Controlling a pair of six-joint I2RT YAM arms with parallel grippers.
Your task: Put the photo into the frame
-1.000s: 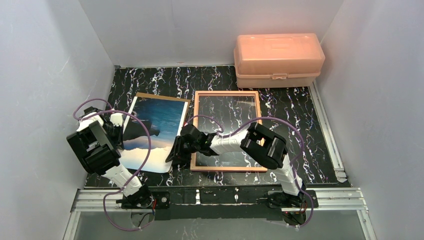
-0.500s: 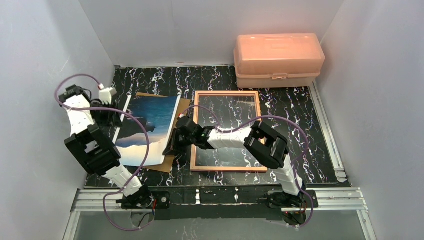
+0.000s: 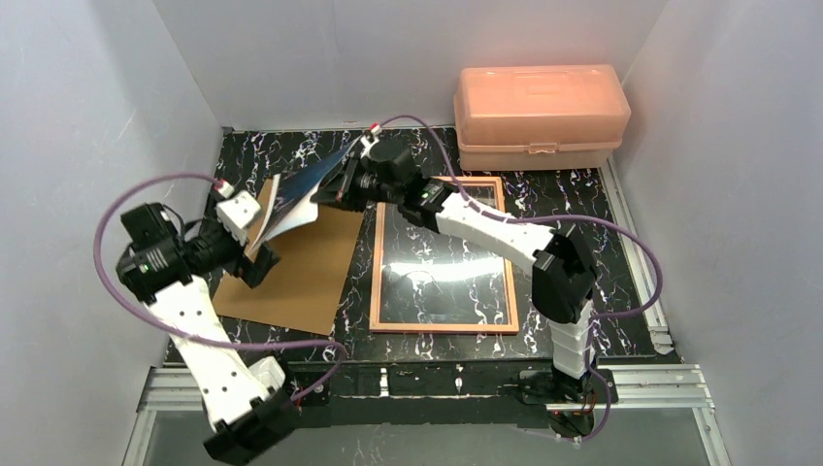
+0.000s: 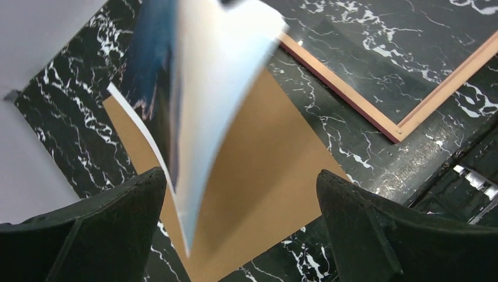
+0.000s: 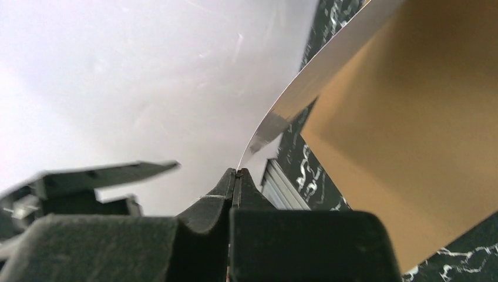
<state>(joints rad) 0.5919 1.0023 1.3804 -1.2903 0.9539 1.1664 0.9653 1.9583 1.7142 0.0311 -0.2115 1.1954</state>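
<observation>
The photo is off the surface and hangs in the air over the far left part of it, above the far end of the brown backing board and to the left of the frame, which lies flat and unfilled with its pane bare. The right fingers are pinched shut on one thin edge of the sheet, and this seems to be the only hold on it; from that pinch the print bows in a long curve, white back towards the right wrist camera. The left fingers stand spread as wide as they go, gripping nothing, with the sheet's loose end hanging between them, blurred in that view. I judge the main danger to be the narrow one-edge hold: a large, limp print can slide out of it or take a crease at the pinch if swung sharply. The loose end could also catch on one of the open left fingers as the sheet is carried right, or drag on the board. At the frame, a bowed sheet may land askew, riding up on the rim instead of settling inside it.
</observation>
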